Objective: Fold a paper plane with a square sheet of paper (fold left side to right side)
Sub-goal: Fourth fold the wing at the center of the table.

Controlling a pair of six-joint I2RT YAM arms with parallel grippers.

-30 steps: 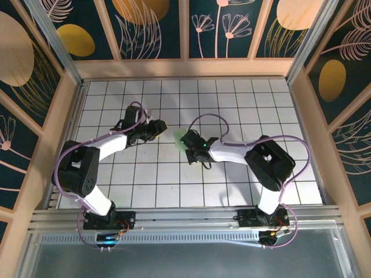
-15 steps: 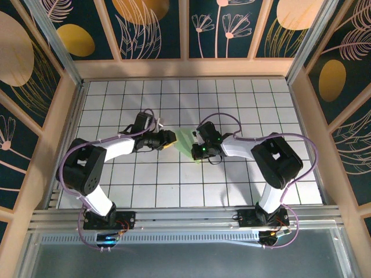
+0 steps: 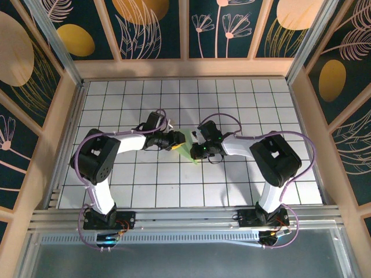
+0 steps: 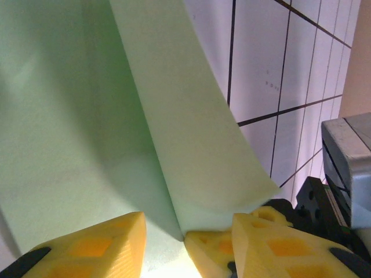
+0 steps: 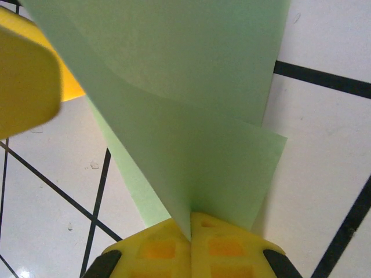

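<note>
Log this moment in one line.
green paper: folded over, flap raised | left pincer: open, at the flap | right pincer: shut on green paper

Top cam hangs high over the near edge looking down on the whole tiled table [image 3: 232, 185], while both wrist cams sit super close, facing each other across the same pale-green paper [image 5: 174, 116].

Matt paper [image 5: 174, 116], glossy tiles [image 5: 324, 174]

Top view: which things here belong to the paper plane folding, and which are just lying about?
In the job: pale-green paper, left arm, right arm.
Just surroundings: white grid table, patterned walls.
</note>
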